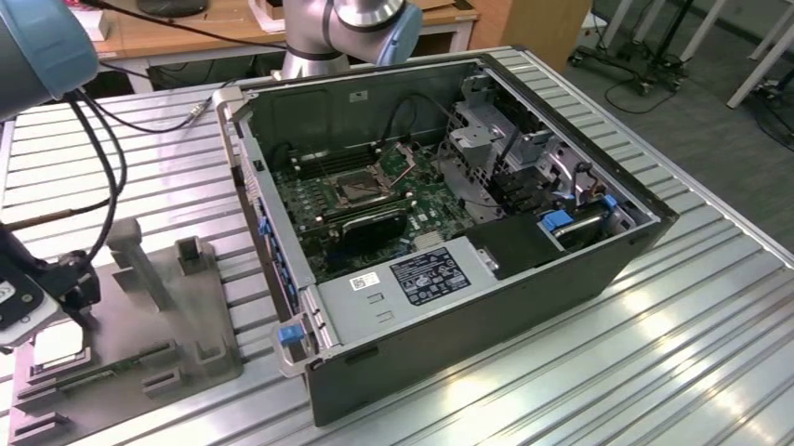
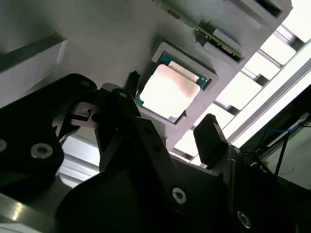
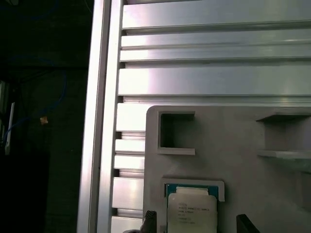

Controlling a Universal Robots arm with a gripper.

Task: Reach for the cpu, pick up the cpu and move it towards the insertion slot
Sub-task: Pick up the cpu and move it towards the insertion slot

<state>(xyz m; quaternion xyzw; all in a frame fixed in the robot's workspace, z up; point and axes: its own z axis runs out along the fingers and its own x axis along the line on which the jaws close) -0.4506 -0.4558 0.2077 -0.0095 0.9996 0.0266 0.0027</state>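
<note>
Table [image 1: 645,307] of ribbed aluminium carries grey fixture [image 1: 149,325], cpu [image 2: 167,92] apparently seated within.

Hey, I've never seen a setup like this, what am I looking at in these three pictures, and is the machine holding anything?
It is a robot arm working beside an open computer case on a metal table. One picture looks on from outside; the other two come from cameras near the arm's wrist. The tool hangs open over the cpu, a finger on each side, holding nothing. The cpu lies in a recess of a grey fixture. The insertion slot is inside the case.
</note>
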